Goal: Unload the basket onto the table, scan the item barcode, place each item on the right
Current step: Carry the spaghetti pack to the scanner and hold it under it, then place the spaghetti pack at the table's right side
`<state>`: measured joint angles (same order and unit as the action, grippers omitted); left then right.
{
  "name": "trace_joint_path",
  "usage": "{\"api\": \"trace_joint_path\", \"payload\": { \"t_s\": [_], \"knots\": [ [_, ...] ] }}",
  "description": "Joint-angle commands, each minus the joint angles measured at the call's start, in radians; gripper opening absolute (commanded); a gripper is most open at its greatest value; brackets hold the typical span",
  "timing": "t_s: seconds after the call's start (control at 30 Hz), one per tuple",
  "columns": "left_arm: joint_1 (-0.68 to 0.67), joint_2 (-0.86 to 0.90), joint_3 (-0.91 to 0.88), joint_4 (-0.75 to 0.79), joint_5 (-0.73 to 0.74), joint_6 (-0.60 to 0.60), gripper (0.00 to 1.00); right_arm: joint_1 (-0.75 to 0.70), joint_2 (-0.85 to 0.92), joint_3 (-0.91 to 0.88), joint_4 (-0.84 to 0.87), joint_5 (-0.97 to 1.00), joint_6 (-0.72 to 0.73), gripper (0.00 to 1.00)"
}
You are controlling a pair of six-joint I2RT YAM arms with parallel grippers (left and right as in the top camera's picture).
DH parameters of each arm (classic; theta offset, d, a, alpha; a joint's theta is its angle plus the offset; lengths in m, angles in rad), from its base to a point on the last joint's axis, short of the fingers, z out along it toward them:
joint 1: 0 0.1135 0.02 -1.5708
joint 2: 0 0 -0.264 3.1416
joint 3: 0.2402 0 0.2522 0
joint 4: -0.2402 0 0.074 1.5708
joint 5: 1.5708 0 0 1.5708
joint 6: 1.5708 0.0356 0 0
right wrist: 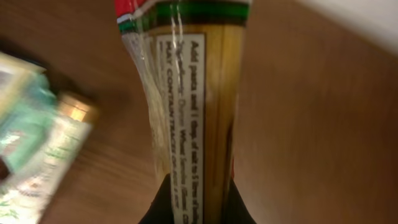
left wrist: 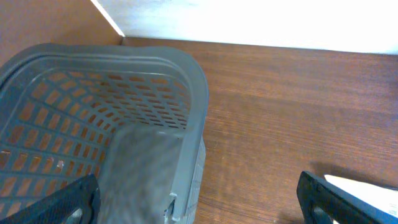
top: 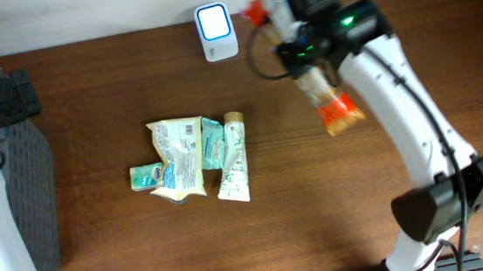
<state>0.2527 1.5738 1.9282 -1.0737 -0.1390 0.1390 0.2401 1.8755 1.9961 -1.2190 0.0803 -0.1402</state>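
At the far left, my left claw is hanging with its fingers spread wide and nothing between them, just over the rim of the grey perforated plastic basket. I am judging that it is parking there because scanned goods are meant to drop in. In the middle of the brown wooden table, the pale green and cream sachets and the white tube with a tan cap are lying flat in one heap, touching each other (unscanned stock, I am guessing). Beyond them, at the far edge, the small white scanner with a blue-lit face is standing. Just right of it, my right claw is clamping hard on the long clear-wrapped packet of yellow pasta, gripping it around the middle so the printed side is hanging free. I am not seeing a barcode, so I am judging the packet needs turning toward that lit face.
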Motion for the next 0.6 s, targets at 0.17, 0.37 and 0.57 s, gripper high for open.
{"api": "trace_joint_path", "payload": {
  "t_s": [0.17, 0.37, 0.57],
  "knots": [
    [0.004, -0.003, 0.005, 0.002, 0.000, 0.016, 0.99, -0.409, 0.110, -0.269, 0.016, -0.105, -0.015, 0.04],
    [0.004, -0.003, 0.005, 0.002, 0.000, 0.016, 0.99, -0.509, 0.143, -0.283, 0.058, -0.235, -0.070, 0.27],
    [0.004, -0.003, 0.005, 0.002, 0.000, 0.016, 0.99, -0.505, 0.142, -0.233, 0.046, -0.377, -0.069, 0.61]
  ]
}}
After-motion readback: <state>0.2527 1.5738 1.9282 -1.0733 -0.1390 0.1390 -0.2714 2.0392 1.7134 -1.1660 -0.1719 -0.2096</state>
